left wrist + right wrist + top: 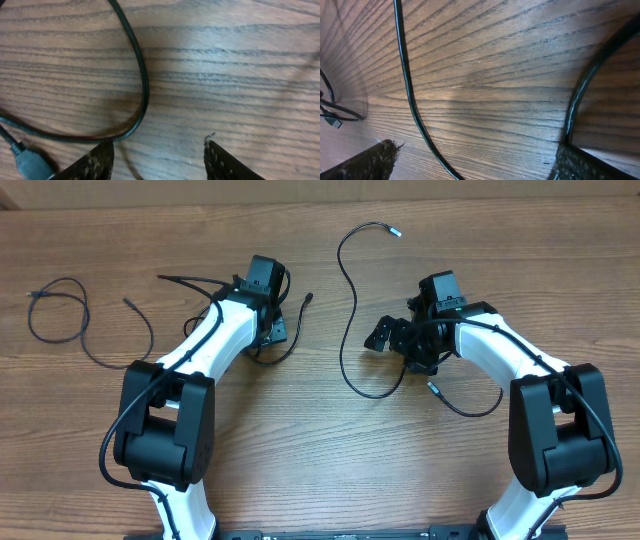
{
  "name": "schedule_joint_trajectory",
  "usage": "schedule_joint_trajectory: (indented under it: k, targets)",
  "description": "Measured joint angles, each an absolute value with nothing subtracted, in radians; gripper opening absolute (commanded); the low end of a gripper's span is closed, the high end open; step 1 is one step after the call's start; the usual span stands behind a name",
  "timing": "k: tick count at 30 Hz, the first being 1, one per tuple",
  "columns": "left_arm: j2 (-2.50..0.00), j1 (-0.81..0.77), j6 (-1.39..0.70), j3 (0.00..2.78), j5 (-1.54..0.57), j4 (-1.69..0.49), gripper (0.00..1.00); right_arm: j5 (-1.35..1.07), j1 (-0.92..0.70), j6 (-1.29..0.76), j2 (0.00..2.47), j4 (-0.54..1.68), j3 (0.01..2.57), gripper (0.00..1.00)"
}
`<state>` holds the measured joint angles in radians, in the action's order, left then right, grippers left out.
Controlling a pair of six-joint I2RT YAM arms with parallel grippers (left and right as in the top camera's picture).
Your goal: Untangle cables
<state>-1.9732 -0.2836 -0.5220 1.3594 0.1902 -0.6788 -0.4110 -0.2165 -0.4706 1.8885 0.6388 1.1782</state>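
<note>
The left fingers (225, 162) are seen parted, seemingly empty, a cable (143, 85) looped beside them. A second cable (408, 90) is laid loose between the wide-spread right fingers (365, 162).

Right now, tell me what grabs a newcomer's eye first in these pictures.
The left arm and right arm reach over the wooden table. A long black cable snakes down the middle into the open right hand. A looped cable lies alone at far left.

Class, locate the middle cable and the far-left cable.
middle cable (396, 231): overhead view, on its silvery plug tip.
far-left cable (34, 295): overhead view, on its left plug end.
</note>
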Motion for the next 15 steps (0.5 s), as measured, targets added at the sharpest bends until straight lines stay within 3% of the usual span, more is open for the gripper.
schedule_joint_trajectory:
  k: [4,15]
  targets:
    - [-1.973,-0.276,-0.521,1.348,0.197,-0.655,0.73,-0.411,-0.216,-0.471,1.888,0.639,1.178,1.00]
    - [-1.973,-0.267,-0.338,1.430,-0.075,-0.722,0.77,-0.411,-0.216,-0.471,1.888,0.639,1.178,1.00]
